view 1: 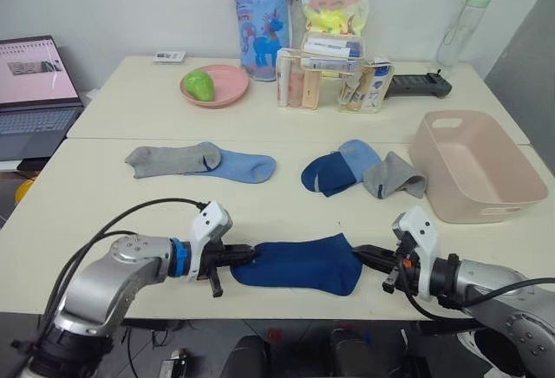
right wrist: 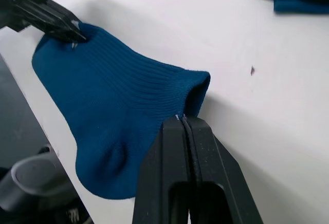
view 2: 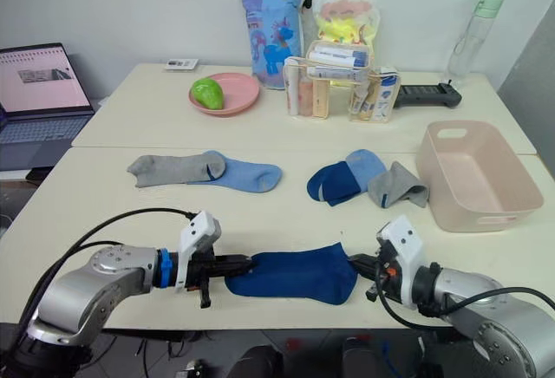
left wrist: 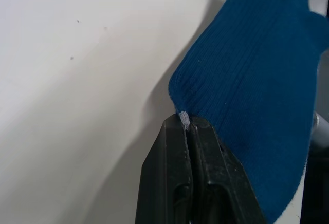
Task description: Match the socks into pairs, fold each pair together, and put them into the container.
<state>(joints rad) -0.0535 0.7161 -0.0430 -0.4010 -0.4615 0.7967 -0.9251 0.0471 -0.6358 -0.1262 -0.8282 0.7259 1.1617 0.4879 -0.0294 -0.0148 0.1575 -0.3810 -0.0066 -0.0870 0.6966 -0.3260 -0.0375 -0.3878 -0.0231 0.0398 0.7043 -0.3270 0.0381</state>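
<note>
A dark navy sock (view 1: 299, 265) lies flat near the table's front edge. My left gripper (view 1: 250, 255) is shut on its left end, the black fingers pinching the edge (left wrist: 187, 124). My right gripper (view 1: 364, 255) is shut on its right end, at the cuff (right wrist: 182, 117). Further back, a grey sock (view 1: 165, 159) overlaps a light blue sock (view 1: 244, 167) on the left. At centre-right, a second navy sock (view 1: 323, 174), a light blue sock (view 1: 358, 156) and a grey sock (view 1: 395, 177) lie bunched together. The pale pink container (view 1: 520, 183) stands empty at the right.
On the back table stand a pink plate (view 1: 227, 90) with a green object, a clear organiser of bottles (view 1: 334, 79), two printed bags, a water bottle (view 1: 464, 27) and a black device (view 1: 418, 85). A laptop (view 1: 35, 92) sits off to the left.
</note>
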